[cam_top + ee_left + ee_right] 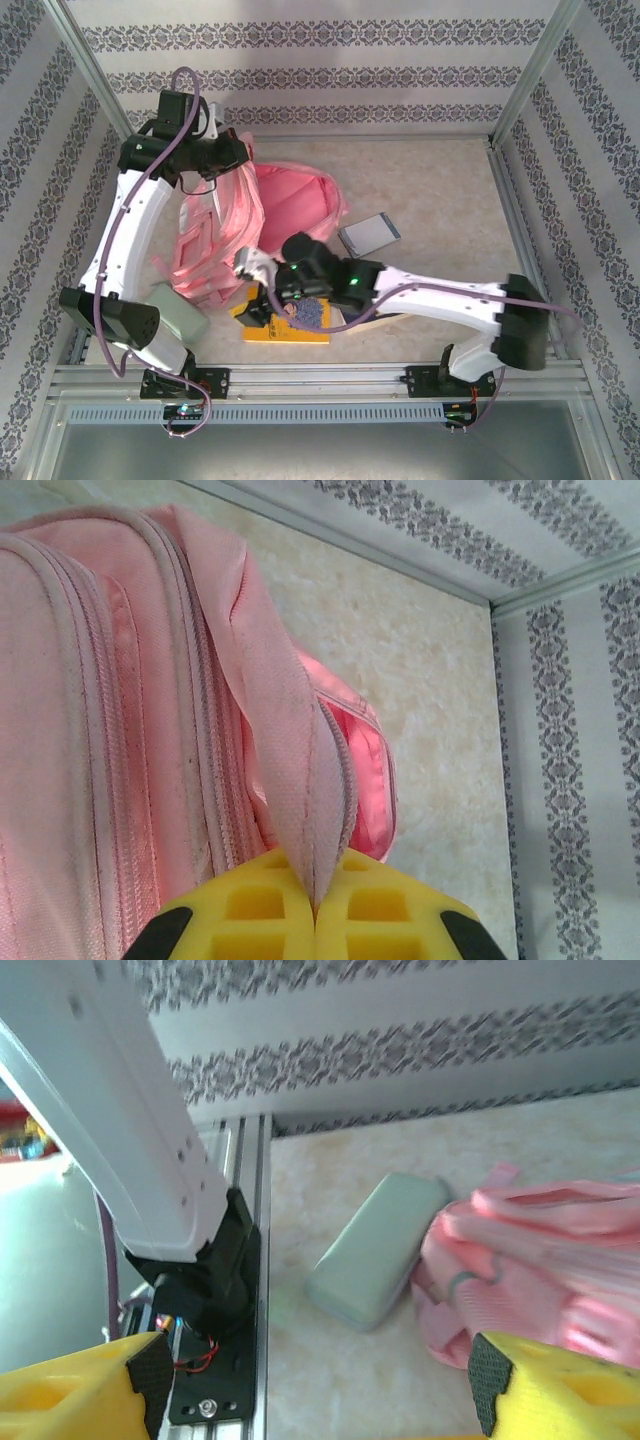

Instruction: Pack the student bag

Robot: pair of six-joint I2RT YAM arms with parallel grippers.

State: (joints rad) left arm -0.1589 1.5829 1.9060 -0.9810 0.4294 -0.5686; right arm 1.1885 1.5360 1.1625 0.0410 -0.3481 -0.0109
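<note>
The pink student bag (262, 215) lies at the left-centre of the table, its top edge lifted. My left gripper (228, 153) is at the bag's far end; in the left wrist view its yellow fingers (255, 910) are shut on a pink fabric flap (300, 770) of the bag (110, 730). My right gripper (252, 272) hovers at the bag's near edge, above a yellow book (285, 328). In its wrist view the right gripper (320, 1390) stands open with nothing between the black pads (490, 1380), and the bag's straps (540, 1255) lie just ahead on the right.
A teal pouch (180, 312) (378, 1248) lies beside the bag's near-left corner, close to the left arm's base (200, 1290). A small grey-blue booklet (368, 233) sits right of the bag. Patterned walls and metal rails (320, 380) enclose the table.
</note>
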